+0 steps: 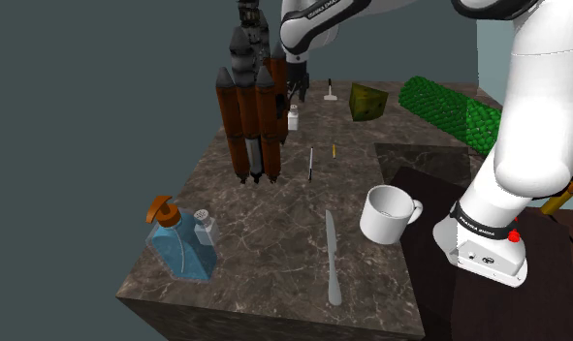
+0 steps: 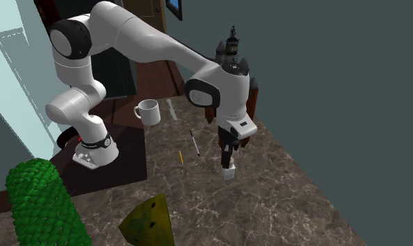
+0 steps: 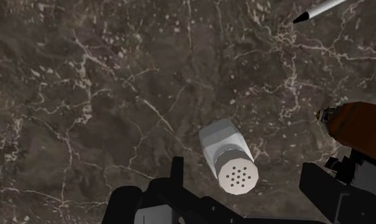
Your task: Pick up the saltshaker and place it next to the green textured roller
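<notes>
A small white saltshaker [image 1: 294,119] [image 2: 228,172] with a perforated cap stands upright on the dark marble counter [image 1: 274,223], beside a tall brown rocket-shaped object [image 1: 252,116]. My gripper [image 1: 296,92] [image 2: 228,155] hangs directly over it, pointing down. In the wrist view the saltshaker [image 3: 228,159] sits between the two black fingers, nearer one finger [image 3: 175,178], and neither touches it; the gripper [image 3: 247,188] is open. The green textured roller [image 1: 449,108] [image 2: 40,203] lies at the counter's far side by the shoulder view's right.
A yellow-green wedge [image 1: 368,101] [image 2: 149,222] sits near the roller. A pen [image 1: 311,162] and a short yellow pencil [image 1: 334,150] lie mid-counter. A white mug [image 1: 389,213], a knife [image 1: 332,257], a blue soap bottle [image 1: 177,242] and a second shaker [image 1: 205,226] occupy the near end.
</notes>
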You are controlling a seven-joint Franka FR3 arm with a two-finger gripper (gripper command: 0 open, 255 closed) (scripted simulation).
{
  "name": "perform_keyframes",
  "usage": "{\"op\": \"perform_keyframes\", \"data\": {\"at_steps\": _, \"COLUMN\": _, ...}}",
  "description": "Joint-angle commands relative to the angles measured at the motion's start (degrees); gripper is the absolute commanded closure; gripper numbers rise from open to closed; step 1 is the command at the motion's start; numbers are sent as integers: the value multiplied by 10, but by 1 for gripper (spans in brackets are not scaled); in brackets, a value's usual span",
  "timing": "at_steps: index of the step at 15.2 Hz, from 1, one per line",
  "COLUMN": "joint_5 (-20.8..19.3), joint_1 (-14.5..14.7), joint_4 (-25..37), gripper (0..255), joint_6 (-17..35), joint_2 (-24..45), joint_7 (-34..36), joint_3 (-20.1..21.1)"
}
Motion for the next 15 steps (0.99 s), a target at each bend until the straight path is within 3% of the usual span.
{"op": "perform_keyframes", "data": {"at_steps": 1, "joint_5": 1, "joint_1": 0, "joint_4": -8, "gripper": 0, "joint_6": 14, "joint_2": 6, "joint_7": -1, "joint_3": 0}}
{"op": "perform_keyframes", "data": {"at_steps": 9, "joint_5": 1, "joint_1": 0, "joint_4": -10, "gripper": 0, "joint_6": 18, "joint_2": 8, "joint_7": -1, "joint_3": 0}}
{"op": "perform_keyframes", "data": {"at_steps": 10, "joint_5": 1, "joint_1": 0, "joint_4": -11, "gripper": 255, "joint_6": 19, "joint_2": 8, "joint_7": -1, "joint_3": 0}}
{"op": "perform_keyframes", "data": {"at_steps": 15, "joint_5": 1, "joint_1": 0, "joint_4": -15, "gripper": 255, "joint_6": 22, "joint_2": 6, "joint_7": -2, "joint_3": 0}}
